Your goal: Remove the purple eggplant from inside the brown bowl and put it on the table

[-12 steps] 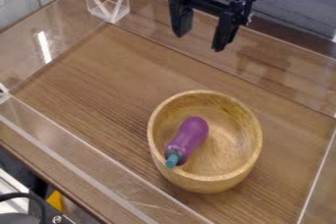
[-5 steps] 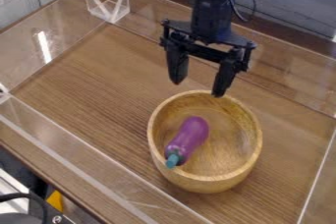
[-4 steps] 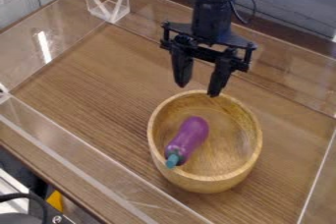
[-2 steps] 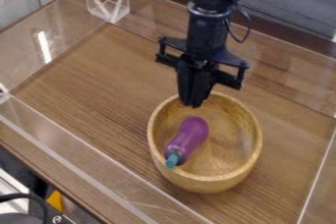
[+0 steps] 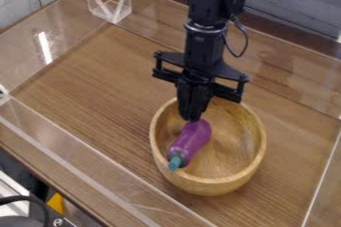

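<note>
Your tabletop (image 5: 107,82) stretches wide, clear walls along its edges. On its near right sits the bowl (image 5: 253,166), and the eggplant (image 5: 189,141) lies inside, left of centre, stem end toward you. Your claw (image 5: 194,113) points down over the far rim, fingers pressed together, tips just at the eggplant's far end, gripping nothing you can see.

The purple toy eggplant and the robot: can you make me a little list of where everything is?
eggplant: small glossy purple toy eggplant with a teal stem cap, lying inside the bowl
bowl: large round light-brown wooden bowl, on the table
table: brown wood-grain tabletop with clear walls
fingers: shut together, pointing down at the eggplant's far end
gripper: not holding anything that I can see
</note>
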Controlling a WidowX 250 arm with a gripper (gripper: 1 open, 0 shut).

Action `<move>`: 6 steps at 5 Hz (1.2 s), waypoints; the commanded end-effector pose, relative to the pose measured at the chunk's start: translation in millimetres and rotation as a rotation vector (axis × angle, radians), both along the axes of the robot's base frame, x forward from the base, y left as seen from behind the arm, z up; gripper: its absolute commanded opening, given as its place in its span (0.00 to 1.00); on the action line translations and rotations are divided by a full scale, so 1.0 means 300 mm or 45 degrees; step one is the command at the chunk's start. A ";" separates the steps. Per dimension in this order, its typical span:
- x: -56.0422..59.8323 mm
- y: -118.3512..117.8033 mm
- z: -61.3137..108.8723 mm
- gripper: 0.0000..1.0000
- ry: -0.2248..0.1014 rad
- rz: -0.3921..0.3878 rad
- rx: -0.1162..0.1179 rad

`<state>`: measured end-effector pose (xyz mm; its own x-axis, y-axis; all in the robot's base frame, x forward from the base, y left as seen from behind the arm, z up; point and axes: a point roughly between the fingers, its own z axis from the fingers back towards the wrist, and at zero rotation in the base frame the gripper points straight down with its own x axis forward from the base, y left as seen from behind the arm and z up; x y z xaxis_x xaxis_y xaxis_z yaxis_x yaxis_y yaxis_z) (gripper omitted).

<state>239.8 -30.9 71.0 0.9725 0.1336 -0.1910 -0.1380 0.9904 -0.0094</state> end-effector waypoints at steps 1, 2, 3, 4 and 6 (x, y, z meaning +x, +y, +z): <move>0.011 0.012 0.028 0.00 -0.093 -0.008 -0.009; 0.010 0.033 0.007 0.00 -0.110 -0.014 -0.008; -0.003 0.026 0.010 0.00 -0.123 -0.003 -0.008; -0.014 0.018 0.011 0.00 -0.135 0.012 -0.009; -0.070 0.031 0.041 0.00 -0.158 0.048 -0.011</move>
<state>214.8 -22.8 74.1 0.9800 0.1648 -0.1112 -0.1687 0.9853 -0.0270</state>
